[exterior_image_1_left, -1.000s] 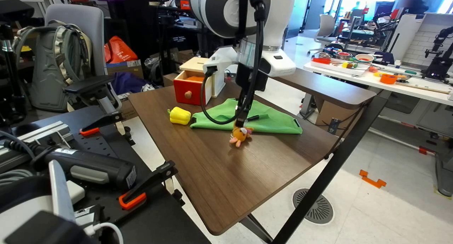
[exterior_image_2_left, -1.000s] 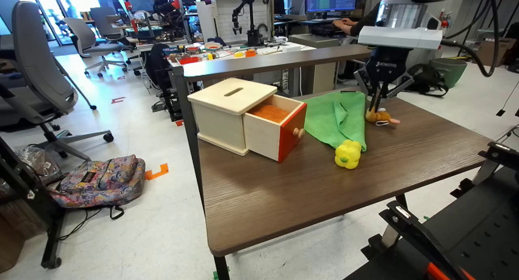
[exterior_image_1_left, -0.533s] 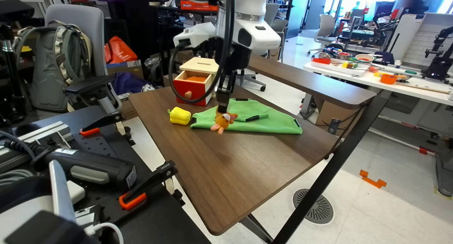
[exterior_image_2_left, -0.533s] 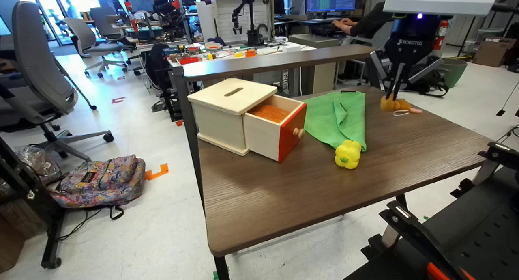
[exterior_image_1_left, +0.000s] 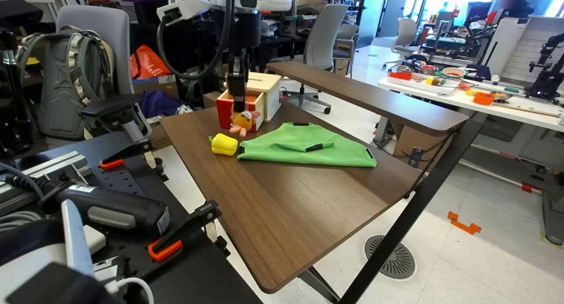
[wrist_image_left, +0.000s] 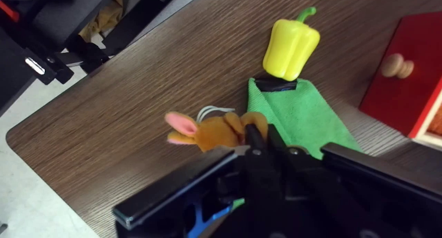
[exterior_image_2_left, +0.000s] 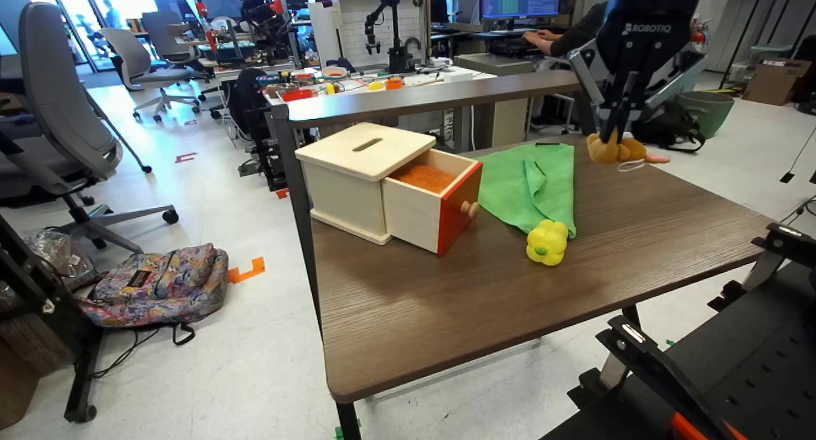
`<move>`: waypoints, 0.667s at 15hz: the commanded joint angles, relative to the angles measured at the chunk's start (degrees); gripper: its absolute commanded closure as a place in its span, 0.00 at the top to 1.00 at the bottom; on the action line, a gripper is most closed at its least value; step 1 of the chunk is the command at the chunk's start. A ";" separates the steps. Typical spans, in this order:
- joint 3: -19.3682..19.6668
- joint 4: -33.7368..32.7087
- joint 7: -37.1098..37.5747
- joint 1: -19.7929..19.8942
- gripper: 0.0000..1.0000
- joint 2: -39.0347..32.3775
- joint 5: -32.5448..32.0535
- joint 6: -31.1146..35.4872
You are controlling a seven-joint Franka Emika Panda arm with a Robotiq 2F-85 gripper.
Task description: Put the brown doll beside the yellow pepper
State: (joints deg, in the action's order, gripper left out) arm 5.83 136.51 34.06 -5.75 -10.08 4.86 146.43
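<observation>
The gripper (exterior_image_2_left: 613, 134) pinched the brown doll (wrist_image_left: 215, 131), seemingly by the half-hidden end away from its ears (wrist_image_left: 182, 123), and held it clear of the table (exterior_image_2_left: 497, 300) for setting beside the yellow pepper (wrist_image_left: 291, 50).

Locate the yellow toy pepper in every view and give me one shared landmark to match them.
In an exterior view, the yellow toy pepper lies left of centre, at mid-height.
In an exterior view, the yellow toy pepper lies right of centre, slightly below mid-height.
In the wrist view, the yellow toy pepper is above and right of centre.
Shared landmark: the green cloth, with a corner beside the yellow toy pepper in every view.
</observation>
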 commanded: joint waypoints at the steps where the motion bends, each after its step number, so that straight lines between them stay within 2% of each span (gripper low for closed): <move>1: -2.51 2.02 5.82 -3.01 0.02 2.83 -7.10 0.78; 10: -8.29 -4.07 11.53 -8.20 0.02 -1.85 -17.46 -4.80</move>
State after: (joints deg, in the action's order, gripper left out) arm -1.43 135.79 43.05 -12.45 -9.66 -8.82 144.94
